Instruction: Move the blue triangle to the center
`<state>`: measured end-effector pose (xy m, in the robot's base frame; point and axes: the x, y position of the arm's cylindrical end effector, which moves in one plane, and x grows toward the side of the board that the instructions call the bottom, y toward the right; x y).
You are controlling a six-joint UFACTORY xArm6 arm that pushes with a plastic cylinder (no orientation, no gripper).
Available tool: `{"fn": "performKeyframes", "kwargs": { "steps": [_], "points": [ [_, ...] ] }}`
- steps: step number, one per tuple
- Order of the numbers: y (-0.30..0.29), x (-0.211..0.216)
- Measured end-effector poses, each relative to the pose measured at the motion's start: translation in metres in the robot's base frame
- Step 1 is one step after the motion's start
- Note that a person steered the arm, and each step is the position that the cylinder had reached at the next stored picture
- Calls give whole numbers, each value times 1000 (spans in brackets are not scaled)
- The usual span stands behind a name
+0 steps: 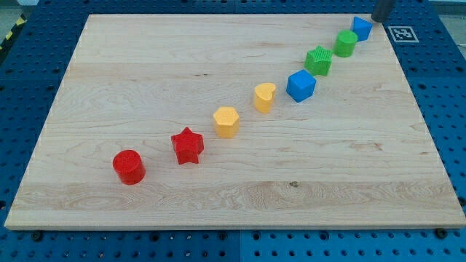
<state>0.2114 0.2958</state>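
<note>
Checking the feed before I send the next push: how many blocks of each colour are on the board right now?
Red: 2, the red cylinder and the red star.
Yellow: 2, the yellow hexagon and the yellow heart.
Blue: 2, the blue cube and the blue triangle.
Green: 2, the green star and the green cylinder.
Total: 8.

My tip (380, 17) sits at the board's (145, 211) top right corner, just beside the blue triangle (362, 28). From there the blocks run diagonally toward the bottom left, ending at the red cylinder (129, 167).
</note>
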Motion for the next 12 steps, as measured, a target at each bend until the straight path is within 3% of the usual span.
{"fn": "performKeyframes", "kwargs": {
  "steps": [2, 5, 8, 12],
  "points": [
    [0, 35],
    [-37, 38],
    [-133, 54],
    [-287, 164]
  ]
}}
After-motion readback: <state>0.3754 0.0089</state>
